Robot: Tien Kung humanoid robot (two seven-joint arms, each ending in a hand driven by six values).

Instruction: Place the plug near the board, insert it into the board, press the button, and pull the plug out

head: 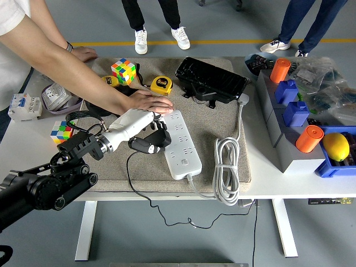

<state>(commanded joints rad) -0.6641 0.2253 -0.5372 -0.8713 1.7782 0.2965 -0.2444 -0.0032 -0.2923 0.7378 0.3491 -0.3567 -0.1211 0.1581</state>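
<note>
Left hand gripping the plug at the power strip's left edge.

The fingers (158,133) of the left hand (139,130) are curled around the black plug (146,145), held just left of centre frame against the left side of the white power strip (181,142); whether its pins are seated cannot be told; a thin black cord (142,192) trails from the plug over the counter (33,150) edge; the strip lies on a beige mat (206,119), its coiled white cable (227,169) to the right; a person's hand (150,102) presses flat on the strip's upper end; a Rubik's cube (123,70) and yellow tape measure (161,84) lie toward the upper left.
</note>
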